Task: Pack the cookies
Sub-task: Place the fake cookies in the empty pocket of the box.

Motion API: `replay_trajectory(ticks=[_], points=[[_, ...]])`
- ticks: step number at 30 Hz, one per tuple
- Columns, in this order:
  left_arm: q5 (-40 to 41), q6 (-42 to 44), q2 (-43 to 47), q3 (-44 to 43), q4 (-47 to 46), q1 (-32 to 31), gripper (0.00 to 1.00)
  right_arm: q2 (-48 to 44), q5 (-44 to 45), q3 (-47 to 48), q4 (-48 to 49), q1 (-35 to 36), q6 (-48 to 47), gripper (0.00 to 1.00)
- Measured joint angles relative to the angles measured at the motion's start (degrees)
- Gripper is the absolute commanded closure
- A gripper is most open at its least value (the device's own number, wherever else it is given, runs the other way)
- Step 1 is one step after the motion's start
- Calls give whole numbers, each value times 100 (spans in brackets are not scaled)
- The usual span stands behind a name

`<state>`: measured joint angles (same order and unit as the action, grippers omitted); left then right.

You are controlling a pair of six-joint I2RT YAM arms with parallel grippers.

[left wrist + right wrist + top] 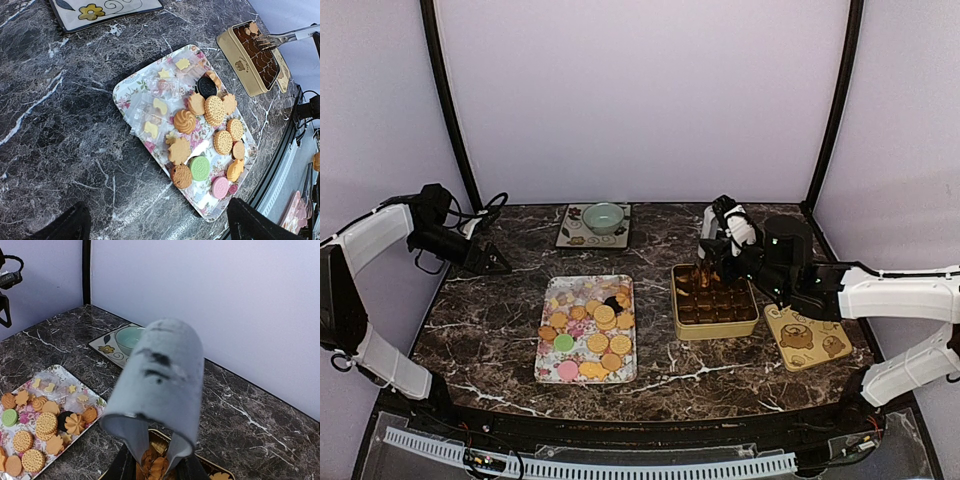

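Packing looks to be at an early stage. Nearly all the cookies (588,330) lie on the floral tray (125,90) in the middle of the counter (490,320). Most are golden rounds and flower shapes, with a green one, a pink one and a dark sandwich biscuit among them. At the tray's far end sit a few clear packets (160,100) with small yellow shapes inside.

To the right of the tray stands the gold tin (715,334), open, with its lid (807,340) laid flat just beside it on the near right. The tin's grid of cells reads as dark brown almost throughout. Only the far-left corner shows orange, so I judge that one or two pieces at most have gone in.

The right hand (706,270) is over that far-left corner, its fingers closed on tongs whose tips reach an orange cookie (154,464) down at the tin's cells. The wrist view is half blocked by the pale tongs, so I cannot tell whether the cookie already rests in its cell or hangs just above it. The left hand (490,262) hovers at the far left of the counter, well apart from tray and tin, fingers spread wide and holding nothing.

A green bowl (603,216) on a small plate (570,235) at the far side looks to play no part.

What is left is nearly everything. The tray has to be emptied piece by piece into the cells, and then, presumably, the lid goes on.
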<state>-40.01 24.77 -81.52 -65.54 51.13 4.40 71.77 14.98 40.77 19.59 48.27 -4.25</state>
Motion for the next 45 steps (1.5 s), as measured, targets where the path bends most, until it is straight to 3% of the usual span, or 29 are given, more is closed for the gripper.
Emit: replay_trajectory(ticks=[13, 34, 45], points=[[2, 0, 0, 0, 0, 0, 2, 142, -44, -39, 11, -74, -11, 62], [0, -90, 0, 0, -4, 0, 2, -361, -317, 262, -118, 13, 22, 75], [0, -107, 0, 0, -4, 0, 2, 216, -321, 262, -116, -24, 118, 80]])
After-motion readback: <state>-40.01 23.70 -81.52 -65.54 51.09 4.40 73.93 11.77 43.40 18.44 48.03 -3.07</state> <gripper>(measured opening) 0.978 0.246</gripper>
